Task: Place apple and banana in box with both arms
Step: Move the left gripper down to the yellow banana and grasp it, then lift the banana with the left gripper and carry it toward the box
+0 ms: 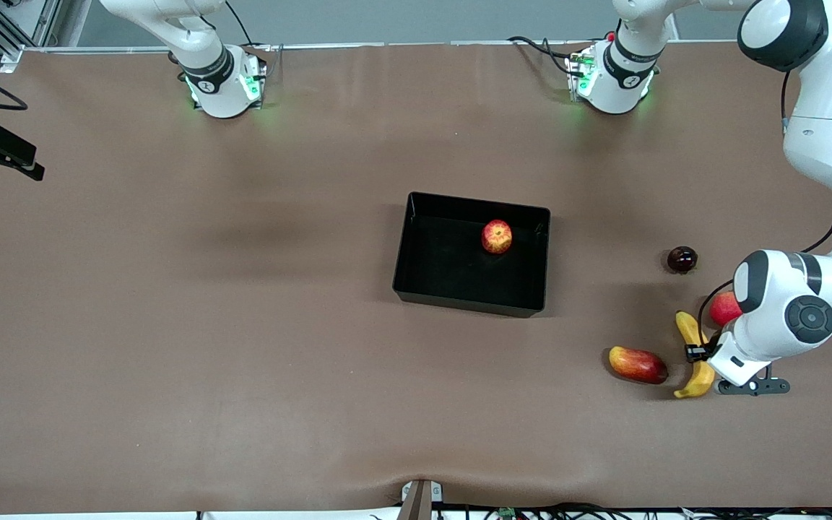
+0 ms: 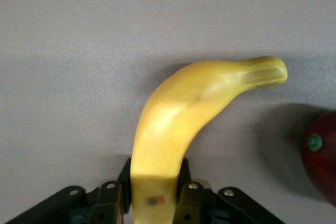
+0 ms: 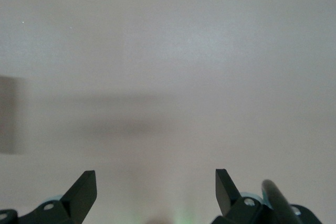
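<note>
The apple (image 1: pixel 497 236), red with yellow streaks, lies in the black box (image 1: pixel 416 245) at mid-table. The yellow banana (image 1: pixel 692 334) lies on the table toward the left arm's end, nearer to the front camera than the box. My left gripper (image 1: pixel 698 354) is down at the banana's middle, its fingers pressed against both sides of it. In the left wrist view the banana (image 2: pixel 178 119) runs out from between the fingers (image 2: pixel 189 182) of the left gripper (image 2: pixel 156 174). My right gripper (image 3: pixel 156 182) is open and empty over bare table; it is at the left edge of the front view.
A red-yellow mango-like fruit (image 1: pixel 638 364) lies beside the banana. A pink-red round fruit (image 1: pixel 724 308) sits partly hidden by the left arm. A dark round fruit (image 1: pixel 682 258) lies farther from the camera. A red fruit (image 2: pixel 321 156) shows at the edge of the left wrist view.
</note>
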Robot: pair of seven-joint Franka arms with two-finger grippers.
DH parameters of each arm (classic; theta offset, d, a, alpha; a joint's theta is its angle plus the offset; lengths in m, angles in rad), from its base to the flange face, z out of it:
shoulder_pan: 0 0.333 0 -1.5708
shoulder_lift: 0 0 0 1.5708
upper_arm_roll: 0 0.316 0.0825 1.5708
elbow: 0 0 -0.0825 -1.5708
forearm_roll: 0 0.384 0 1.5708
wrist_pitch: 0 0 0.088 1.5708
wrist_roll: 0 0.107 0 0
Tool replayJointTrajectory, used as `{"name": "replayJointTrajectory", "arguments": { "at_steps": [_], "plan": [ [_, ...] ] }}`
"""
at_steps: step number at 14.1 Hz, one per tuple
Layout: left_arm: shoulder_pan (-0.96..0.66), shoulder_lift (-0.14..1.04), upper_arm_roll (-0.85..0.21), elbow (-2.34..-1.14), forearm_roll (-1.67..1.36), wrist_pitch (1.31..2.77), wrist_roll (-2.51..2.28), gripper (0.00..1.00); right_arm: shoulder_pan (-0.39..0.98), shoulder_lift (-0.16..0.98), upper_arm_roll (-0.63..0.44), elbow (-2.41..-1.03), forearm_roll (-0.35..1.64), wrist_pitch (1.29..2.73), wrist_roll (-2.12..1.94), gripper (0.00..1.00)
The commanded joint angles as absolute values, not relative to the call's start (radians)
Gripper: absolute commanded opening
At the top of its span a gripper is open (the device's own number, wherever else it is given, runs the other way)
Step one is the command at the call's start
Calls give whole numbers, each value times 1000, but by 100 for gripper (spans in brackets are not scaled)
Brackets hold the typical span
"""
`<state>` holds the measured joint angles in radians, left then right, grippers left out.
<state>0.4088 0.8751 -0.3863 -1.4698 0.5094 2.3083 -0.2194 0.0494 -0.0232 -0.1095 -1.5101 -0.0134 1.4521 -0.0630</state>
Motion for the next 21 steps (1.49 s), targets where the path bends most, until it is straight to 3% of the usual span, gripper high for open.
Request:
{"name": "replayJointTrajectory", "arguments": {
  "at_steps": [1,10,12,16,21],
  "plan": [
    [419,844,-393,-1462,515,2313,-236,0,46,-49,-109,-1531,6,1459,-71,100],
    [457,598,-623,-1497,387,2031,-270,0,49,-49,-109,-1531,6,1456,-71,100],
    [454,591,-687,-1509,353,1935,-368,0,48,-49,-109,-1529,6,1456,-71,100],
    [402,604,-814,-1549,353,1925,-610,0,48,-49,-109,-1529,6,1457,-71,100],
    [160,640,-808,-1525,379,1936,-909,0,44,-48,-109,-1529,6,1456,-71,100]
  ]
}}
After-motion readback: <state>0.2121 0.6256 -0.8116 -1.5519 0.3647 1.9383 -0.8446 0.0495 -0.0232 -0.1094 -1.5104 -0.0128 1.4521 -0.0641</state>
